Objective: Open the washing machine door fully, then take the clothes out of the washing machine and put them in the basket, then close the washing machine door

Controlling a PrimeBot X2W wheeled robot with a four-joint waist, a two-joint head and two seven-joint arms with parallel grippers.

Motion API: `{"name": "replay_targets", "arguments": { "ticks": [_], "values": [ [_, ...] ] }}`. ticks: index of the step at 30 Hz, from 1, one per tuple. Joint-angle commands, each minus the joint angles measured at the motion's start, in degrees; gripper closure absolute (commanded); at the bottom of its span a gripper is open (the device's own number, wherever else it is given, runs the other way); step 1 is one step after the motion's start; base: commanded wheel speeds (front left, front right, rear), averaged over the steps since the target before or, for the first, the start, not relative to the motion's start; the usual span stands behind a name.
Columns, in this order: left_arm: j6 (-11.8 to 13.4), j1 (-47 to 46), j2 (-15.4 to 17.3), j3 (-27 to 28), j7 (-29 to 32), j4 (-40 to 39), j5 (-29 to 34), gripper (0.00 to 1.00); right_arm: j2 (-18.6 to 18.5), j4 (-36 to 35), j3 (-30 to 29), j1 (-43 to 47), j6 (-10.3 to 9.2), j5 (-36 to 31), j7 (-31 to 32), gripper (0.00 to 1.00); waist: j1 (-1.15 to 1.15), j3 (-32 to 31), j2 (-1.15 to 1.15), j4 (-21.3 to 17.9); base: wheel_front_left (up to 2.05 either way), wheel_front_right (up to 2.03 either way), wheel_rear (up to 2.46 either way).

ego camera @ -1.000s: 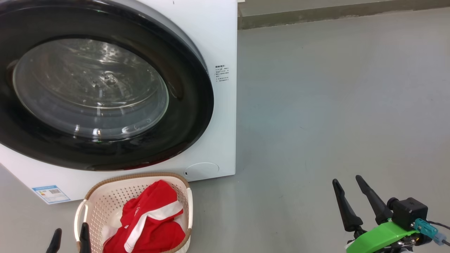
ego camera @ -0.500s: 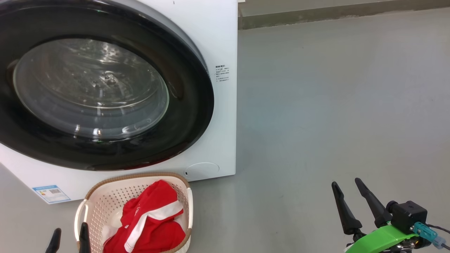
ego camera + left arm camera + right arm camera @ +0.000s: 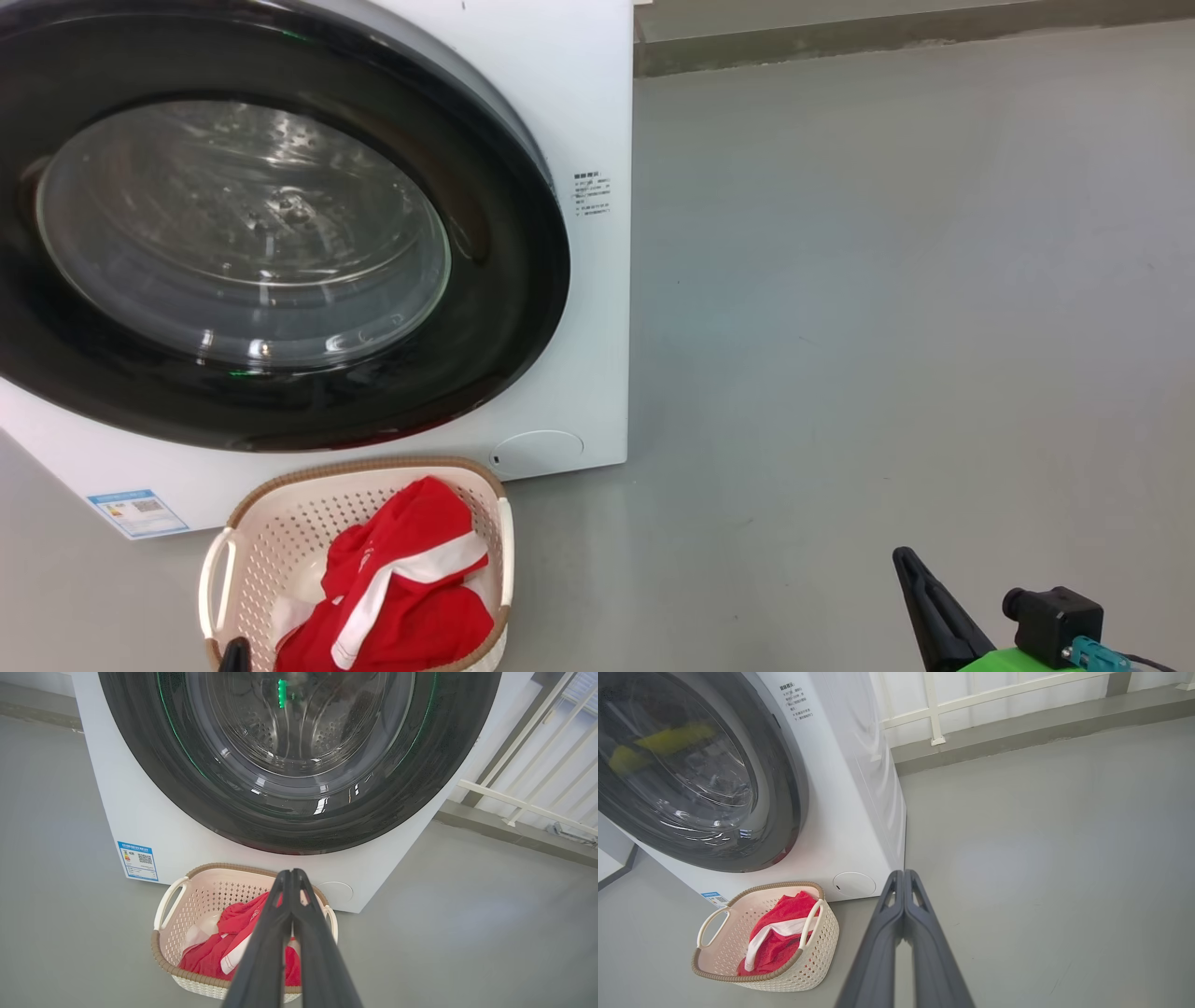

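Red clothes (image 3: 401, 579) lie in the basket (image 3: 364, 464) before the washer (image 3: 579, 93), door (image 3: 504, 280) shut; my left gripper (image 3: 290, 873) and right gripper (image 3: 903, 872) are both closed tip to tip, empty, touching nothing.

white washing machine (image 3: 588, 84), glossy black-rimmed door (image 3: 509, 308) shut, red white-striped clothes (image 3: 411, 597) in cream basket (image 3: 271, 541) before it

Laundry area: washing machine (image 3: 602, 327), basket (image 3: 280, 541) beside, bare grey floor (image 3: 887, 280), white railing (image 3: 934, 714) behind.
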Motion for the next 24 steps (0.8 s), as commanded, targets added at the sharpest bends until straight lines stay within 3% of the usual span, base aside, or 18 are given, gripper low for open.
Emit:
{"name": "replay_targets", "arguments": {
  "ticks": [1, 4, 9, 24],
  "values": [
    [0.0, -0.4, 0.9, 0.5, 0.2, -1.1, -1.2, 1.0, -0.5, -1.4, -0.3, -1.3, 0.0, 1.2, 0.2, 1.0, 0.04, 0.0, 0.0, 0.1, 0.0, 0.0, 0.0],
    [0.0, -0.7, 0.9, 0.6, 0.7, -1.2, -2.9, 1.0, -0.4, -1.6, -0.5, -1.3, -0.01, 3.0, 0.6, 1.0, 0.13, -0.1, 0.0, 0.2, 0.0, 0.0, 0.0],
    [0.0, -1.3, 0.8, 0.8, 1.5, -1.1, -5.6, 1.0, -0.3, -1.8, -0.9, -1.5, -0.01, 5.9, 1.4, 1.0, 0.01, 0.0, 0.0, 0.5, 0.0, 0.0, 0.0],
    [0.0, -3.1, 0.6, 1.3, 3.9, -0.9, -13.8, 1.0, 0.3, -2.5, -2.1, -2.0, -0.03, 14.6, 3.8, 1.0, 0.0, 0.0, 0.0, 1.2, 0.0, 0.0, 0.0]
  ]
}}
